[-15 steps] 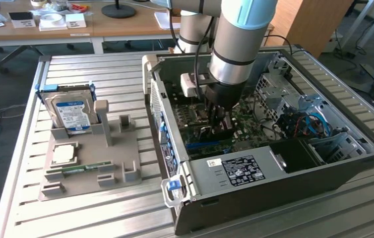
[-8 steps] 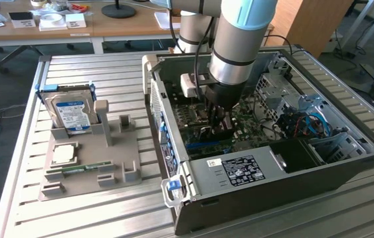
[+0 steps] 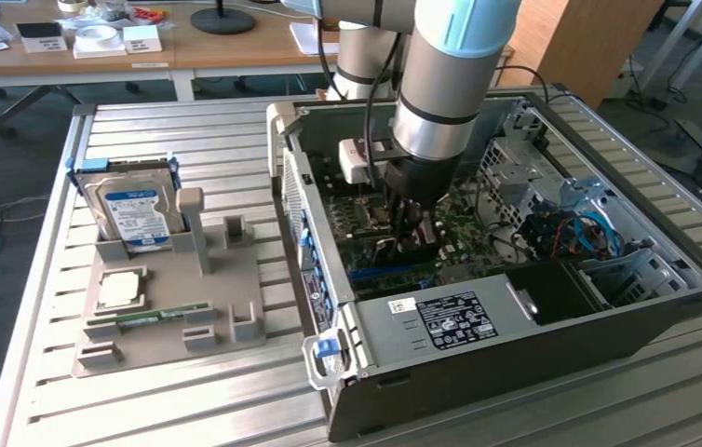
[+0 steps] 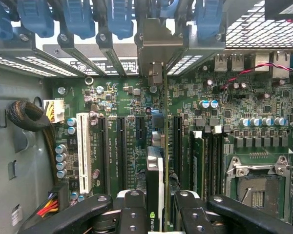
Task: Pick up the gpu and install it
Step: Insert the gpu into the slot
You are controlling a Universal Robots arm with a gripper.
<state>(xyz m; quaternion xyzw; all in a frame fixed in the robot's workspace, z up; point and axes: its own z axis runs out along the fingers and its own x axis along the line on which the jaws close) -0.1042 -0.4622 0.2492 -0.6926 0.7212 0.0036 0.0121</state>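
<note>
End effector clamped on gpu, edge-on over motherboard inside open computer case.

Tight descent inside the case
RAM sticks and slot brackets crowd the gripper; above, open.

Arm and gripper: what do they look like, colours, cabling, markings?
The arm is a thick silver-grey tube with light blue joint caps and a black band near the wrist. A white box sits at the wrist, with black cable running along the arm. The gripper is black; in the wrist view its fingers are black links with silver bolts.
</note>
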